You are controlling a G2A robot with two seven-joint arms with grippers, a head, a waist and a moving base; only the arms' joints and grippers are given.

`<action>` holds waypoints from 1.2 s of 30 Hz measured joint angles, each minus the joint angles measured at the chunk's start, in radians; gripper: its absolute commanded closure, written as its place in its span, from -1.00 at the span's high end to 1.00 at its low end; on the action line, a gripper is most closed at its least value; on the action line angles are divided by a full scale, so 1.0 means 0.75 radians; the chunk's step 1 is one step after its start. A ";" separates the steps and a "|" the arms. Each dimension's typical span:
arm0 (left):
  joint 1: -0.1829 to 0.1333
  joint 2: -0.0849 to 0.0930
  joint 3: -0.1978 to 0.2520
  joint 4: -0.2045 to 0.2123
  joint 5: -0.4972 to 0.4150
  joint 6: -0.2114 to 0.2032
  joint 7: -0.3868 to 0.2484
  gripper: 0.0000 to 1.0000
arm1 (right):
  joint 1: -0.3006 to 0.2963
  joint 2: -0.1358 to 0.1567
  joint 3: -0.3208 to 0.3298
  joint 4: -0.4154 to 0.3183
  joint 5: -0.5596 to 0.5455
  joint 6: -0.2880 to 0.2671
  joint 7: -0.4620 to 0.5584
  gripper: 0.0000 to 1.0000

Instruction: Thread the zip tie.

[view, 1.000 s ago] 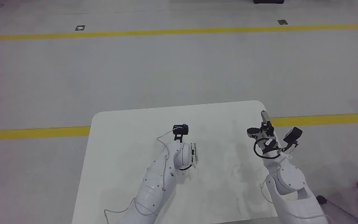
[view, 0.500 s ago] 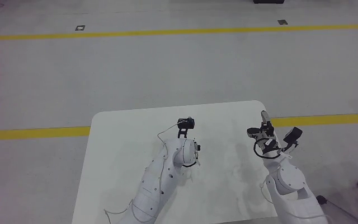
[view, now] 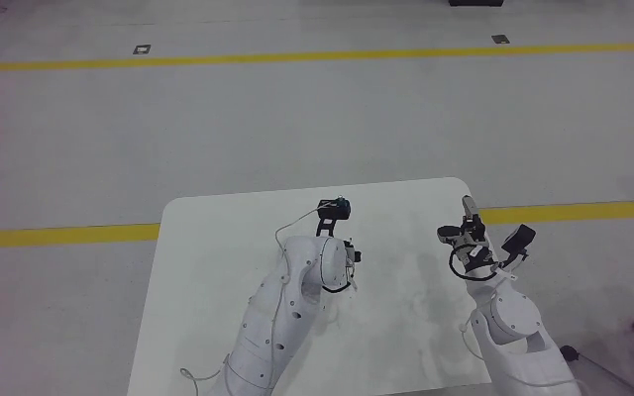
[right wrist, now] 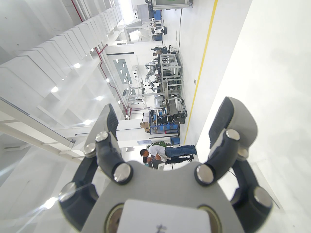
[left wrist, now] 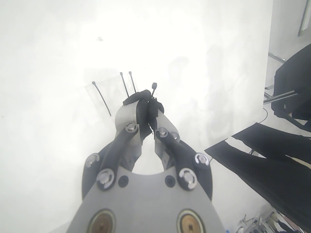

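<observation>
Black zip tie (left wrist: pixel 153 89) clamped in the closed left pincer (left wrist: pixel 148 99), its square head projecting past the fingertips over the white bench (left wrist: pixel 73 37). Three spare zip ties (left wrist: pixel 124 84) lie just beyond on the bench. The right pincer (right wrist: pixel 170 115), fingers spread apart, is at the bench's right edge.

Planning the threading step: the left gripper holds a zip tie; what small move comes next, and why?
Probably bring the right gripper toward the left gripper. The left is shut on the zip tie, its head poking out ahead; the right is open, empty, well apart. Threading likely needs both.
</observation>
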 measured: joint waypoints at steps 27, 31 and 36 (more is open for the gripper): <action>-0.114 0.103 -0.088 0.023 -0.589 -0.307 -0.149 -1.00 | 0.097 0.026 0.055 0.003 -0.320 -0.453 0.786 1.00; -0.114 0.103 -0.088 0.023 -0.589 -0.307 -0.149 -1.00 | 0.097 0.026 0.055 0.003 -0.320 -0.453 0.786 1.00; -0.101 0.107 -0.087 0.036 -0.619 -0.318 -0.108 -1.00 | 0.097 0.025 0.053 0.004 -0.321 -0.452 0.781 1.00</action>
